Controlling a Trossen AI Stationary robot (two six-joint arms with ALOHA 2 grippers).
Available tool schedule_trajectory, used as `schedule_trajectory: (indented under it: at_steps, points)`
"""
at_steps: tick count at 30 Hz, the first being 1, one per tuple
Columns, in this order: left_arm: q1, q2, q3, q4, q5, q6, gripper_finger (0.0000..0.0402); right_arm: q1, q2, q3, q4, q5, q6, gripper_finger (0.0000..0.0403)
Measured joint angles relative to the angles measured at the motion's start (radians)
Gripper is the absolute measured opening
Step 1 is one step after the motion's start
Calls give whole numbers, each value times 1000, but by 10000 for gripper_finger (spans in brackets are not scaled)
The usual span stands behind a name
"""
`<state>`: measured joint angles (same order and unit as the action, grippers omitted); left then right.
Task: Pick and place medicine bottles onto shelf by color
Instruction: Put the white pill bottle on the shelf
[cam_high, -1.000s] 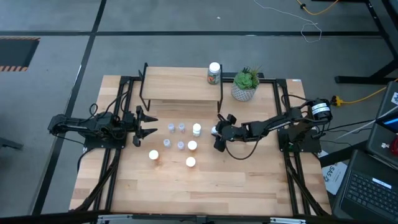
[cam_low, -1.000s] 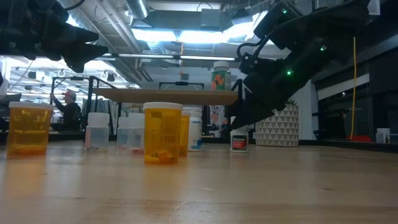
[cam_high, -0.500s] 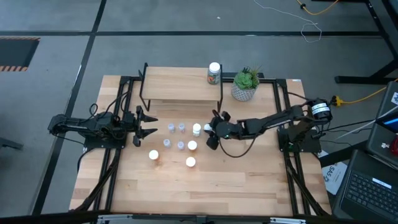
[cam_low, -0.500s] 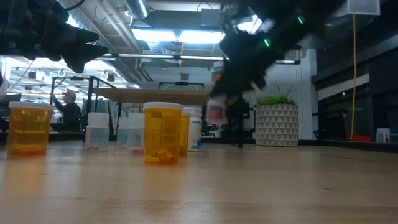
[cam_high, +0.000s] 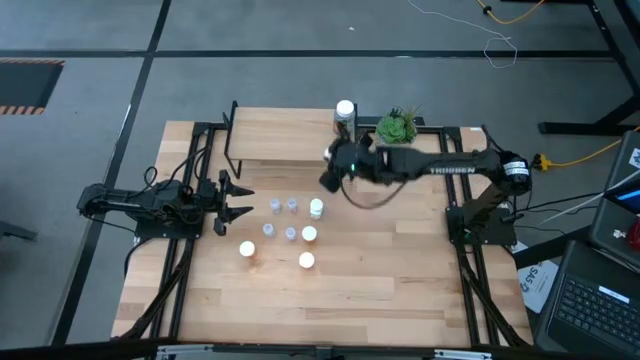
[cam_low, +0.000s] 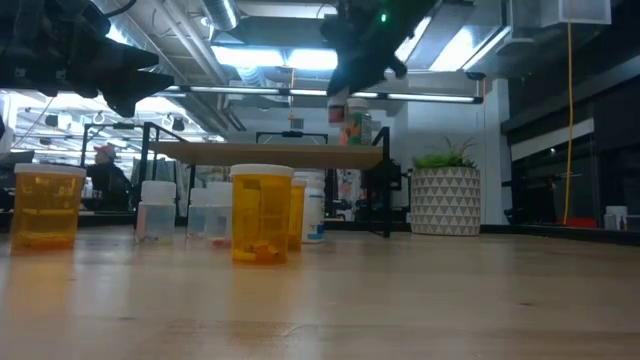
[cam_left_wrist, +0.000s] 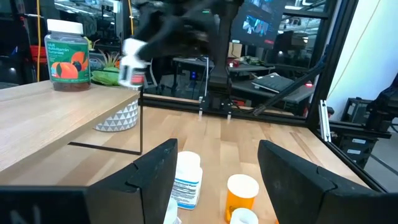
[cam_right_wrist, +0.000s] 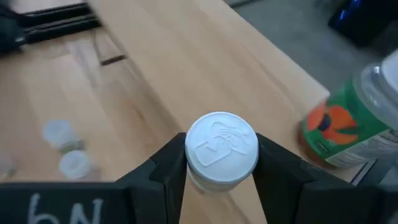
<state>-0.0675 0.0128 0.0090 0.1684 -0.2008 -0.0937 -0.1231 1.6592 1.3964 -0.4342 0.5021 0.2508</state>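
White-capped small bottle (cam_right_wrist: 221, 152) is pinched in the right pincer (cam_high: 337, 165), upper centre of the high view, over the shelf (cam_high: 290, 142) edge beside the green-label bottle (cam_high: 344, 117). We should lower it slowly, keep it upright, clear of that bottle, then release. Left pincer (cam_high: 232, 201) waits spread, mid-left, holding nothing.

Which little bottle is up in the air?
The small white-capped bottle pinched in the right gripper, above the shelf. All the other bottles stand on something.
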Motion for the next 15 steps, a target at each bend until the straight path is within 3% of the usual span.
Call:
schedule_trajectory:
  at_steps: [4,11,15]
  points:
    - [0,0,0,0,0,0,219,-93,0,-23,13,-107,71,152]
    - [0,0,0,0,0,0,219,-138,2,-30,11,-121,78,153]
    - [0,0,0,0,0,0,219,-146,2,-30,17,-122,31,201]
